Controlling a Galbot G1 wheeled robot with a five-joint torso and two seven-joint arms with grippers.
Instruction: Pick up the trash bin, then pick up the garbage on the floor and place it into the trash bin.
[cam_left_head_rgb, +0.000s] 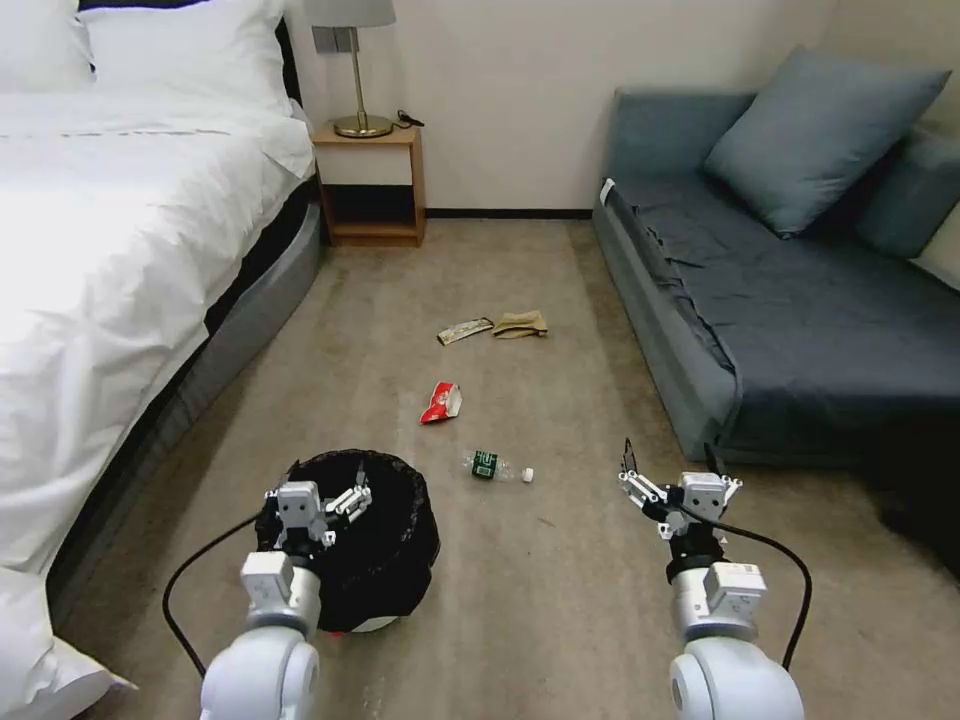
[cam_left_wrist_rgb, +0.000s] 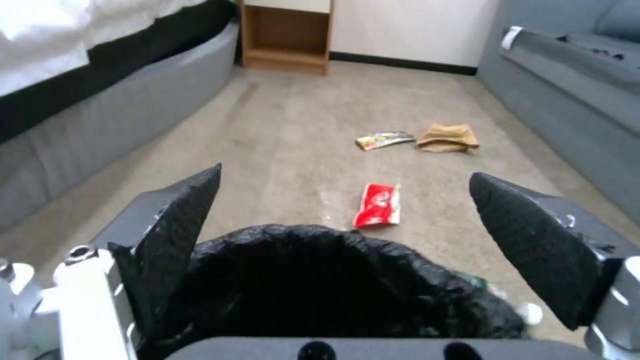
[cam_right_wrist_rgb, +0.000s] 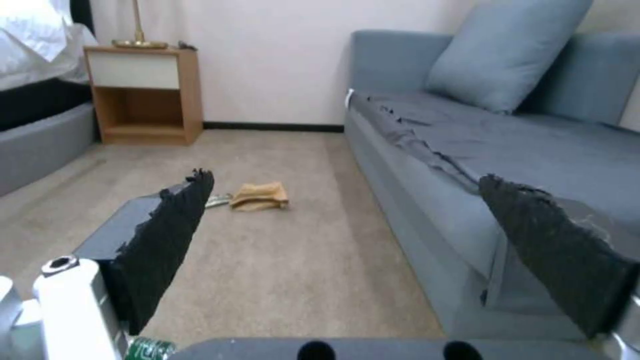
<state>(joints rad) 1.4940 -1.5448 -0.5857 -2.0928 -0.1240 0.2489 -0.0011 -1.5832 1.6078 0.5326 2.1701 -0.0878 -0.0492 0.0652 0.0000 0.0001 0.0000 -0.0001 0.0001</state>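
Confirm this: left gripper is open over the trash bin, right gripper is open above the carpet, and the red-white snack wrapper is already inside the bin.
One error: the red-white snack wrapper lies on the carpet beyond the trash bin, as the head view shows. The rest holds: left gripper open over the bin, right gripper open above the carpet.

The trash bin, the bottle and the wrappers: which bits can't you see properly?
- Trash bin: head view, near side hidden by the open left gripper; its inside is too dark.
- Bottle: head view, label print too small; left wrist view, partly hidden behind the bin.
- Long wrapper: right wrist view, partly behind a finger of the open right gripper.
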